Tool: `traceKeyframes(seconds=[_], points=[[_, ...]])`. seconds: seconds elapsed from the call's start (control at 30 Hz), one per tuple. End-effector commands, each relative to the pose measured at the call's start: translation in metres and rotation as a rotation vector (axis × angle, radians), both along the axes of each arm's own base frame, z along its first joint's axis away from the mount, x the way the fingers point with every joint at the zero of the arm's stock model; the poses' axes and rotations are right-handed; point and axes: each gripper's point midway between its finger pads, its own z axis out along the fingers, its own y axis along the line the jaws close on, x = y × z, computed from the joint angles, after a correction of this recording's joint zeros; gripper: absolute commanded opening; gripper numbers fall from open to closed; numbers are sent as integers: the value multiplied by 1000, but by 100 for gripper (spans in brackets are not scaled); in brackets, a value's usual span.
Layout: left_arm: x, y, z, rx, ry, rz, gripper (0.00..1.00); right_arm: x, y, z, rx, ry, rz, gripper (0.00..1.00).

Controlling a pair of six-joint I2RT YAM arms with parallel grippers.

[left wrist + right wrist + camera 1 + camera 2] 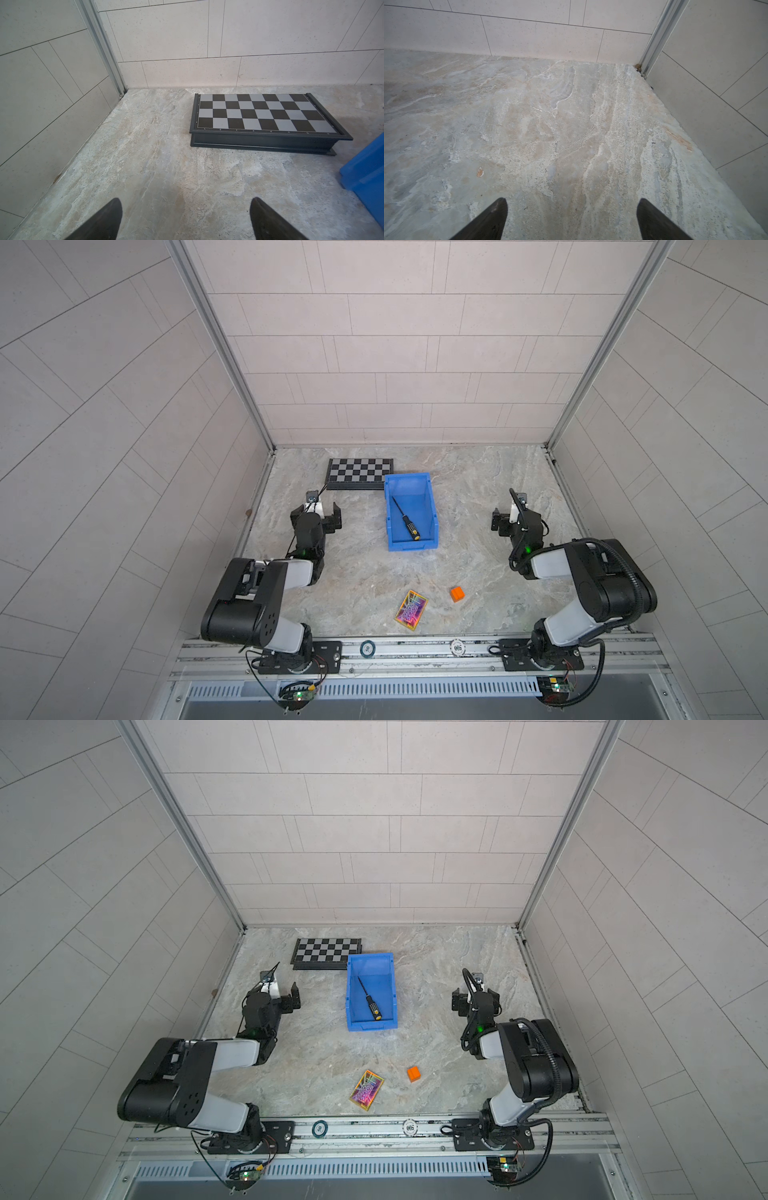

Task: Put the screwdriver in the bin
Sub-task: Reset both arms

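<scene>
**A:** Two grippers to check. How do they stand?

**B:** Both are spread wide. The left gripper (186,203) shows its dark fingertips far apart in its wrist view, with only bare marble between them. The right gripper (572,202) looks alike in its own wrist view: tips parted, only the table (550,124) beneath.

**A:** And the screwdriver?

**B:** The screwdriver (407,519) lies inside the bin (389,510), on its floor, as both top views show. It lies slantwise, with the thin shaft pointing away from the arm bases toward the bin's left wall. The yellow-orange cap points toward the low front lip. It is apart from both grippers.

**A:** Where is the bin from the hands?

**B:** Between them. It stands off the left gripper's right side and off the right gripper's left side, touching neither. A blue corner of it shows at the edge of the left wrist view.

**A:** Anything else near?

**B:** A folded chessboard (259,112) lies ahead of the left gripper, a little to its right. Its corner is by the bin's far wall; touching or just beside, I cannot tell. Behind both grippers, toward the arm bases, lie an orange cube (456,593) and a shiny card (411,610), apart from each other.
</scene>
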Motion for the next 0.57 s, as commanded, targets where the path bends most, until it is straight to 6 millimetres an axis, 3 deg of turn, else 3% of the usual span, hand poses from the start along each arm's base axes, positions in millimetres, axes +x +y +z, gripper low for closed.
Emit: traceKeyframes(seconds=[0.0, 0.53], points=[[3, 1, 6, 5, -18, -3, 99, 3, 3, 5, -16, -19, 16, 99], [4, 2, 5, -2, -13, -6, 99, 4, 3, 6, -16, -21, 18, 99]])
